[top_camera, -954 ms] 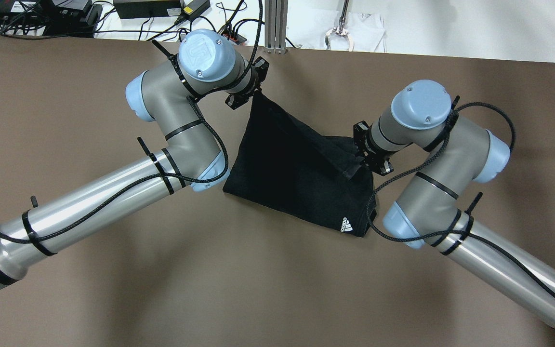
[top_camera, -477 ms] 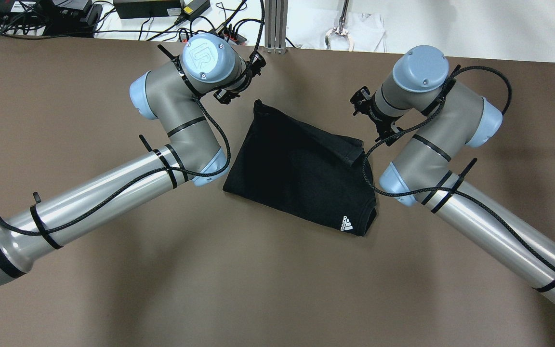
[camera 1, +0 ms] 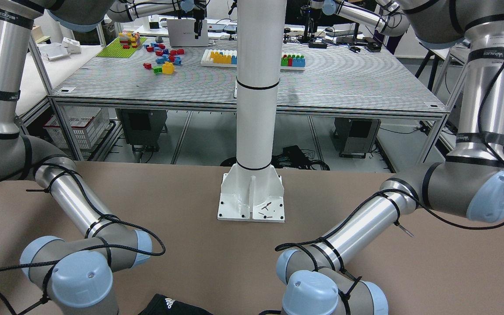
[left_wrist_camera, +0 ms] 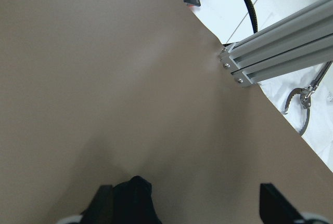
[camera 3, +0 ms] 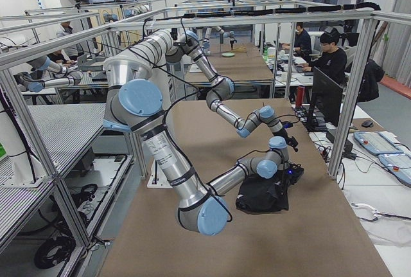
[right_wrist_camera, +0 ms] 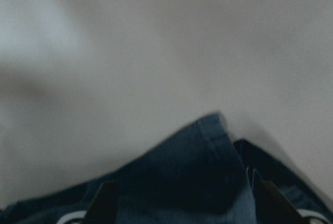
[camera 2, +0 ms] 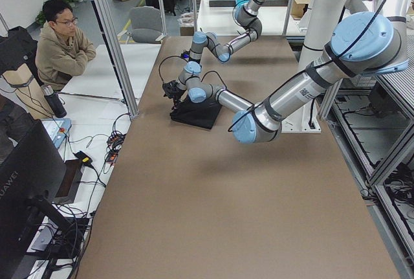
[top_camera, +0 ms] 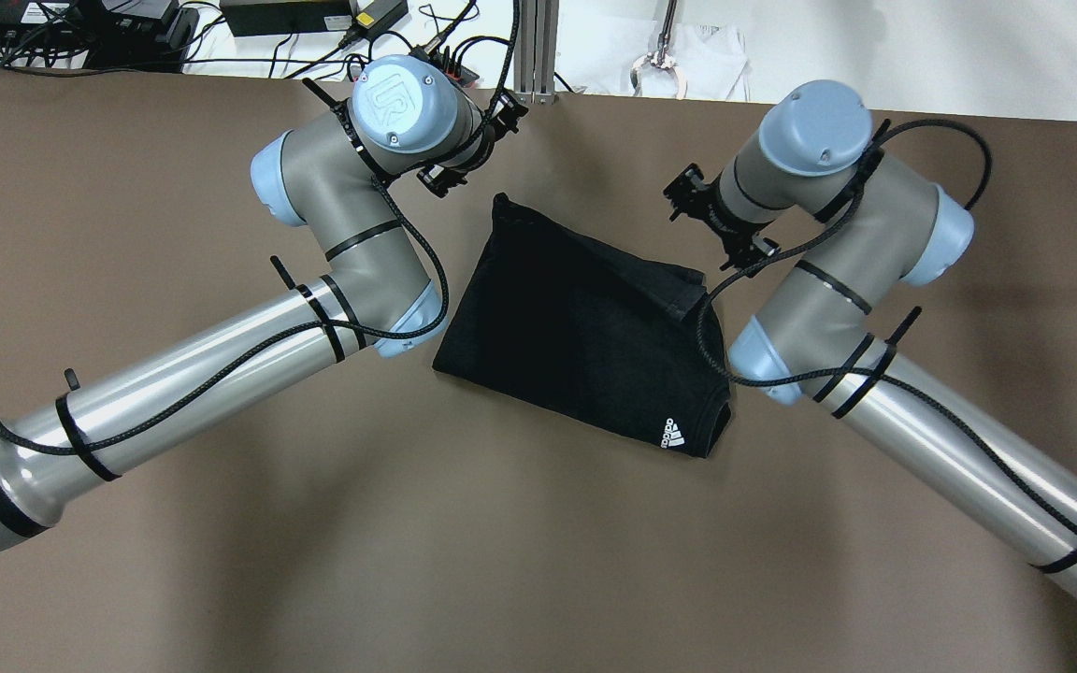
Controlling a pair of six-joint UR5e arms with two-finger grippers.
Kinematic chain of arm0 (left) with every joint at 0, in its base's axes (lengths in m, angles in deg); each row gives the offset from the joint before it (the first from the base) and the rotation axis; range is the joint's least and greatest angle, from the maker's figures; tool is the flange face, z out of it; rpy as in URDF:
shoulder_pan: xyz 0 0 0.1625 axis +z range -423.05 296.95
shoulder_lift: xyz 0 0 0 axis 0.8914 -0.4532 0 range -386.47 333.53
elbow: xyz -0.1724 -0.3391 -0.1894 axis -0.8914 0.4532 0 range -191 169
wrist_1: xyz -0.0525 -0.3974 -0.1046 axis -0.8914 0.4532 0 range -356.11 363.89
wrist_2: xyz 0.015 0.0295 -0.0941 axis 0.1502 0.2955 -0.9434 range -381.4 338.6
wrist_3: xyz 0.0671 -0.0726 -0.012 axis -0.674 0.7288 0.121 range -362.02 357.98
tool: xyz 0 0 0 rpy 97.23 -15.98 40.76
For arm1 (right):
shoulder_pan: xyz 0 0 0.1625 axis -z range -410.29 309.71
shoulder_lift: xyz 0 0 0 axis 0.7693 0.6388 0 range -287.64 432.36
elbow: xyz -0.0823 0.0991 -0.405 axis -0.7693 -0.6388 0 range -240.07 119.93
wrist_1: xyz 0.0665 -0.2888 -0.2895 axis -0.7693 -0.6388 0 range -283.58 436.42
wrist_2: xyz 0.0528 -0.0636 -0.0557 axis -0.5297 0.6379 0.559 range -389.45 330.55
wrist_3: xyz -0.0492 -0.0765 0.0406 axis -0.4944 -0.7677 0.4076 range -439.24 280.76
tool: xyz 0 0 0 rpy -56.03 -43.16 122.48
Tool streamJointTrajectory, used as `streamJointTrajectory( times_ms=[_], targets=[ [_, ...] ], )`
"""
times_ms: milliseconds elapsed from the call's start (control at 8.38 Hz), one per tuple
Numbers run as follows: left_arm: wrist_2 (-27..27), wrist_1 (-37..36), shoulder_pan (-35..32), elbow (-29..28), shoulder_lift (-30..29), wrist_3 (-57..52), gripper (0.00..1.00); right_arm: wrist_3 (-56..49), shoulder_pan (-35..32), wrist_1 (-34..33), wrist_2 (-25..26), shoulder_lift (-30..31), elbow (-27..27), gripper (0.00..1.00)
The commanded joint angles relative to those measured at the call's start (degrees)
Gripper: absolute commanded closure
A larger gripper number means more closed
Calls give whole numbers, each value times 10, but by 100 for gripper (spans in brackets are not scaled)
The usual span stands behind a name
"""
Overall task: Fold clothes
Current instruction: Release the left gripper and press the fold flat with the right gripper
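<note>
Folding looks well advanced: the black T-shirt (top_camera: 585, 336) lies on the brown desk (top_camera: 221, 542) as a compact, slanted bundle, with its white logo (top_camera: 674, 436) at the corner nearest the robot. A hemmed flap (top_camera: 683, 292) juts loose on the right side, so a tidying fold probably remains. The left hand (left_wrist_camera: 190, 211) hangs with fingers wide apart and empty, just beyond the shirt's far corner. The right hand (right_wrist_camera: 187, 203), equally spread and empty, hovers just off the flap.

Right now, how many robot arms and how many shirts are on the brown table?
Robot arms: 2, the left arm and the right arm
Black shirt: 1
Total: 3
</note>
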Motion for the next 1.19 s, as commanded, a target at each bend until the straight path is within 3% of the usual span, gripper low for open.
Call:
streamJointTrajectory(
  times_ms=[0, 239, 477, 835, 1074],
  targets=[
    [-20, -2, -21, 12, 4, -42, 0, -8, 92, -5, 54, -5, 42, 5],
    [-58, -2, -50, 24, 24, -65, 0, -69, 149, -49, 128, -22, 41, 5],
    [-71, -5, -59, 45, 39, -69, 0, -121, 156, -60, 152, -64, -38, 5],
    [-69, -4, -59, 49, 46, -65, 0, -199, 121, -36, 199, -72, -112, 5],
    [-64, 0, -58, 50, 58, -63, 0, -265, 70, -8, 199, -72, -151, 5]
  ],
)
